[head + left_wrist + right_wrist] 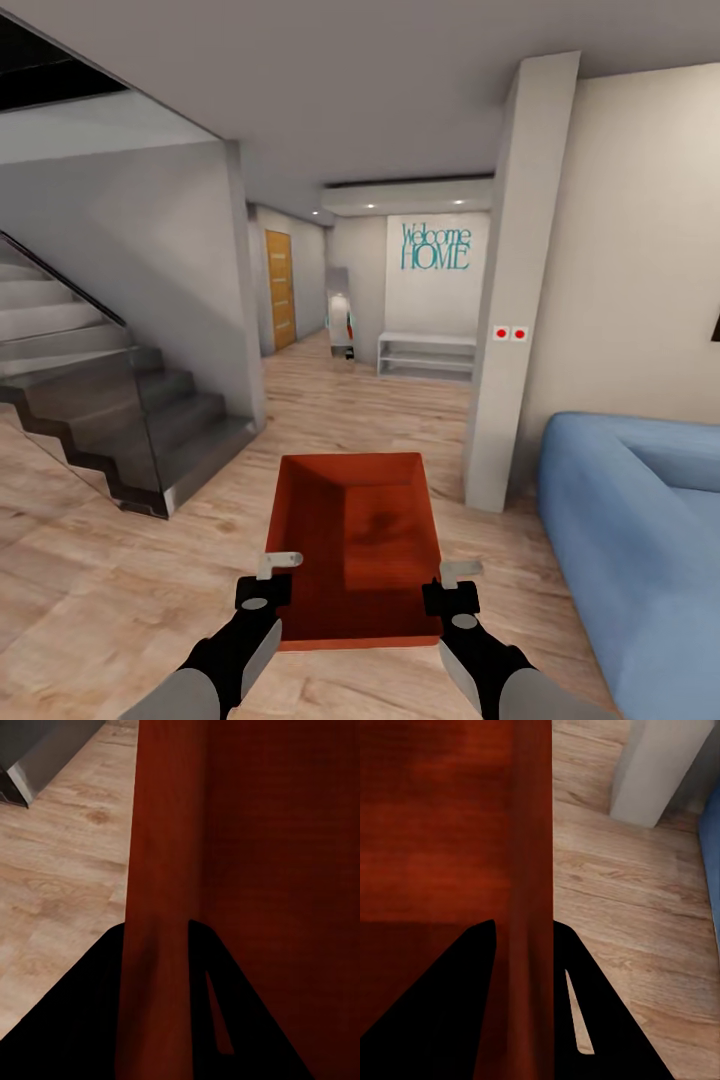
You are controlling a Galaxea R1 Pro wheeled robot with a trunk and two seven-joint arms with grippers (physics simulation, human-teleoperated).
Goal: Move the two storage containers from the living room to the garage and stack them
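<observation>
Left end effector [279, 573] and right end effector [451, 582] each clamp a side wall of one orange-red rectangular open-top storage container [357, 540], held level above the light wood-plank floor [90, 570], its long axis pointing straight ahead toward the hallway, between a grey staircase [110, 400] and one blue sofa [640, 520].

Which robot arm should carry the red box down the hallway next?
Neither alone. The left gripper is shut on the left wall of the orange-red open-top storage container, and the right gripper on its right wall. Both are evenly placed, so together they probably carry it best.
</observation>
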